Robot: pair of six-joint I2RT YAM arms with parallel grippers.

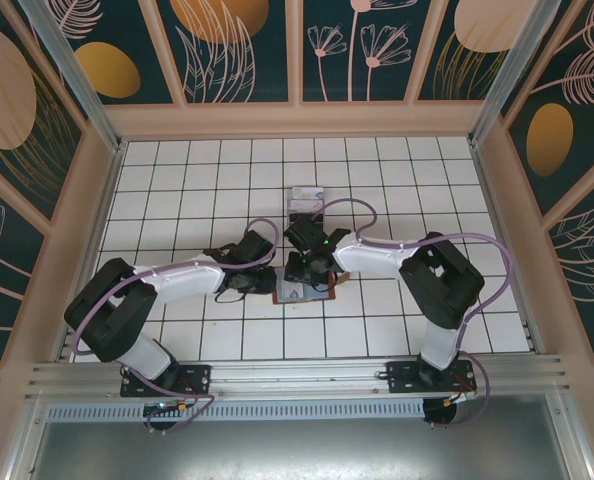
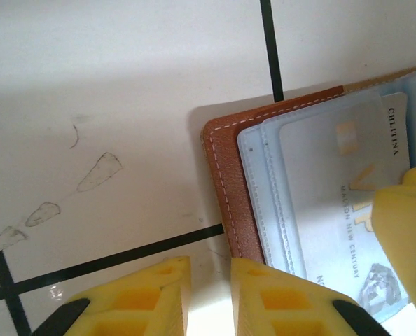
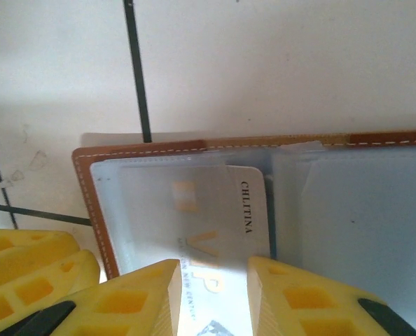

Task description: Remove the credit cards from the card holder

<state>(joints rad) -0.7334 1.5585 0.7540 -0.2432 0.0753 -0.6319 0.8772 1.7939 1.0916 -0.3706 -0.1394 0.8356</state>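
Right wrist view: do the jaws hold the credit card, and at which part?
It cannot be told: the right gripper stands over the credit card's VIP end, inside the card holder.

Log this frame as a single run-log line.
card holder open flat on table | pale card partly out of sleeve | right gripper straddling card | left gripper at wallet edge

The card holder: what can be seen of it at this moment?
The card holder is brown leather with pale stitching along its edge, lying open and flat on the white tiled table. Inside are pale blue translucent sleeves, and a silver VIP card sticks partway out of one. The left gripper sits at its brown edge; the right gripper straddles the card.
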